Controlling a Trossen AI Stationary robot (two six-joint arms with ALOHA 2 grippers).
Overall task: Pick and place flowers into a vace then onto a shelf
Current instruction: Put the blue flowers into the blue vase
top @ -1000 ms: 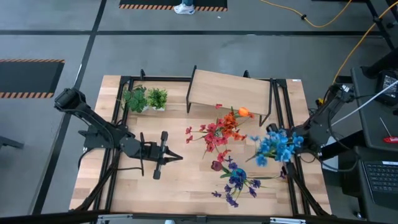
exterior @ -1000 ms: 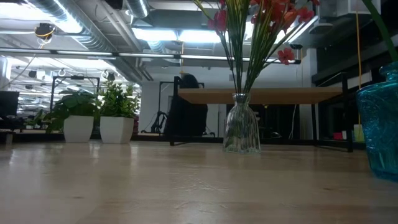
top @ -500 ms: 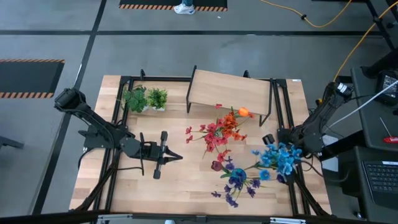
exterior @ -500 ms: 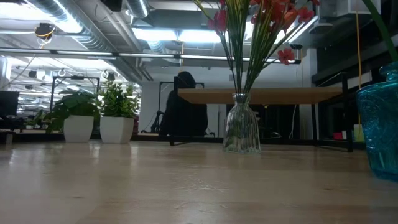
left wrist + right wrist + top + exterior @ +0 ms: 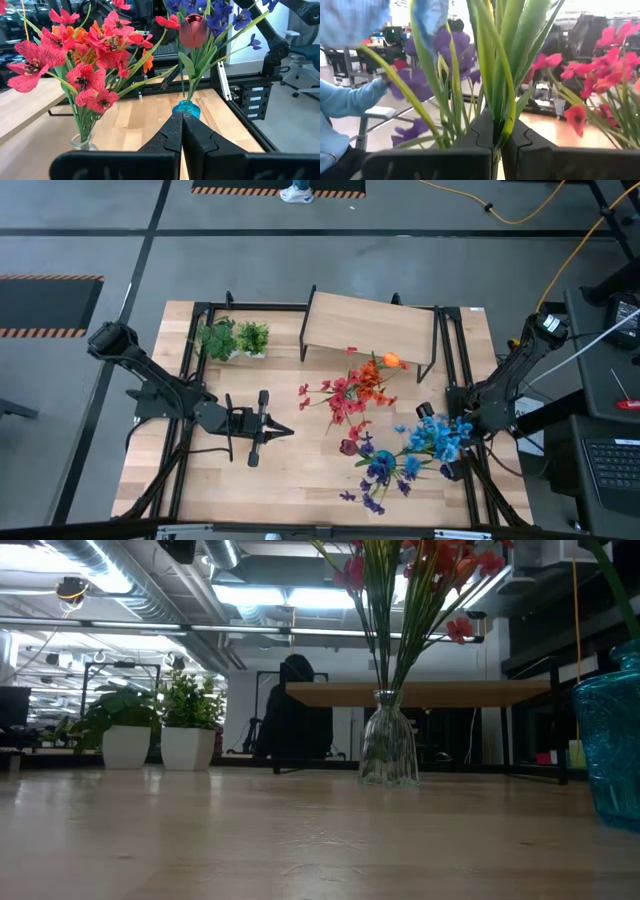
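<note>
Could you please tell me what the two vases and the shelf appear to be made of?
The clear vase looks like ribbed glass: see-through, stems visible inside. The blue vase seems tinted turquoise glass, translucent and glossy. The shelf looks like light matte wood on thin black legs, probably metal.

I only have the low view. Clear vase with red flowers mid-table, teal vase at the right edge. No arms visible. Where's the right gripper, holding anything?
Observer: The right gripper is shut on the stems of the blue flowers, near the right side of the table, seen from above.
Operator: Are they in the teal vase?
Observer: Cannot tell. From above, the blue flowers sit just right of the purple flowers, which stand in the teal vase.
Operator: Left arm?
Observer: The left gripper is shut and empty, well above the table's left half, pointing toward the red flowers.
Operator: Anything on the shelf?
Observer: From above, the shelf top is bare; both vases stand on the table.
</note>
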